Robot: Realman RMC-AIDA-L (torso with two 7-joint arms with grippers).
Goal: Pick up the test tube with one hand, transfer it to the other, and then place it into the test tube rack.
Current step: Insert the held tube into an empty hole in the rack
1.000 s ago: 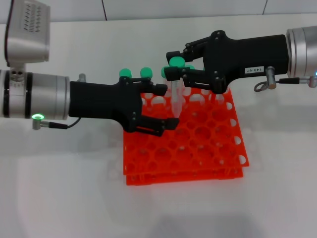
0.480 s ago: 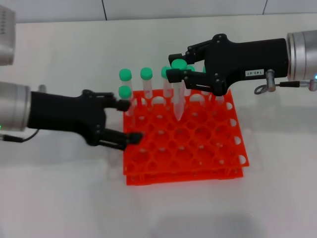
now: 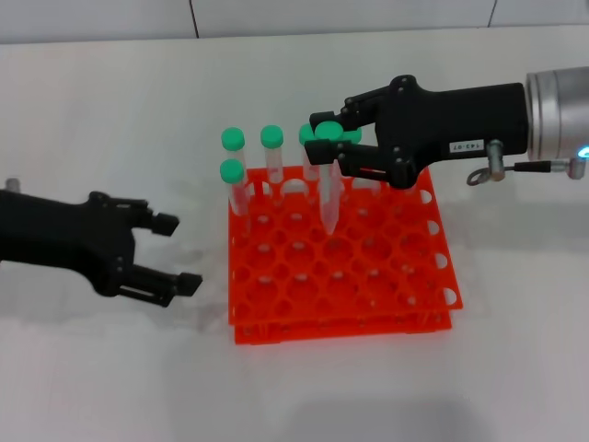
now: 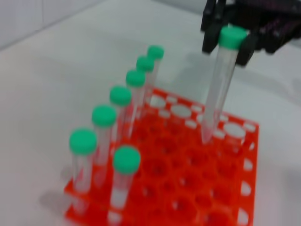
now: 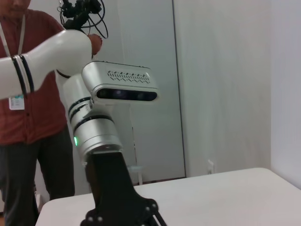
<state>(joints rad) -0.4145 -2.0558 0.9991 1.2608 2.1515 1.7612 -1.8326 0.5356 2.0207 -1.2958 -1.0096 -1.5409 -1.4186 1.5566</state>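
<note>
My right gripper (image 3: 324, 138), black with a white label, is shut on the test tube (image 3: 329, 189) just below its green cap. It holds the tube upright, with the pointed tip just above the holes in the back middle of the orange-red rack (image 3: 368, 304). My left gripper (image 3: 179, 252), black and unlabelled, is open and empty, low over the table to the left of the rack. The left wrist view shows the held tube (image 4: 217, 94), the right gripper (image 4: 230, 35) around its cap and the rack (image 4: 235, 188).
Several other green-capped tubes (image 3: 271, 152) stand along the rack's back and left side, close to the held tube; they also show in the left wrist view (image 4: 120, 113). In the right wrist view a person in a red shirt (image 5: 28, 108) stands behind my left arm (image 5: 101, 136).
My left gripper has pulled back to the left, away from the rack and the tube, and stays open. My right gripper keeps hold of the tube over the rack, barely moved.
</note>
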